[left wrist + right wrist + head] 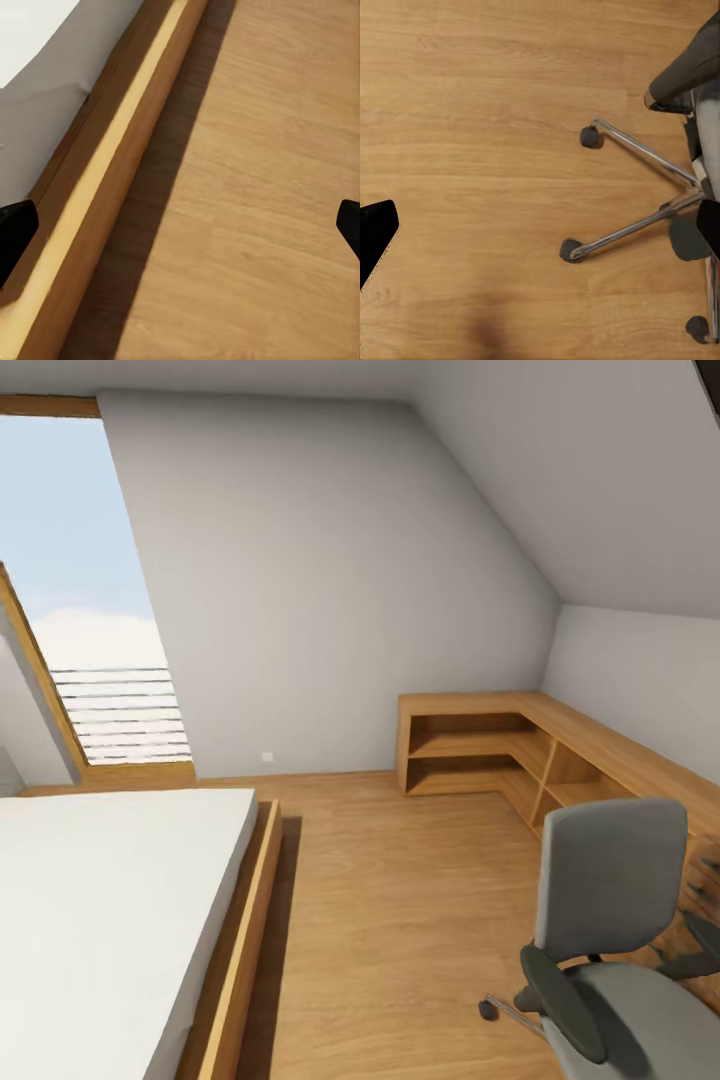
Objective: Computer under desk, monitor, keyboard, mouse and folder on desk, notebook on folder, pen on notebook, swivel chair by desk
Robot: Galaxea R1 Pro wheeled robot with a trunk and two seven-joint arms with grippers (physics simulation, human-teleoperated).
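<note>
Attic bedroom, sloped white walls, wood floor [400, 900]. From the head camera: swivel chair [610, 920] at lower right, grey back upright, black armrest toward the room, standing close before a low L-shaped wooden shelf unit [500, 745] along the right wall. White mattress on a wooden bed frame [245, 940] at lower left; slanted window [95, 660] behind it.

From the right wrist camera: chrome star base [649, 191] and black castors [590, 136] on bare floor, armrest and seat edge above them; detail hidden in the head view, where one castor alone peeks out. Right gripper [544, 232] with dark fingertips [375, 232] at opposite picture edges, set wide apart, holding nothing, hanging over the floor beside the chair base, not touching it.

From the left wrist camera: bed frame rail and mattress edge running beside floorboards. Left gripper [180, 229] likewise spread wide and empty, over the floor just beside the rail, well apart from the chair.
</note>
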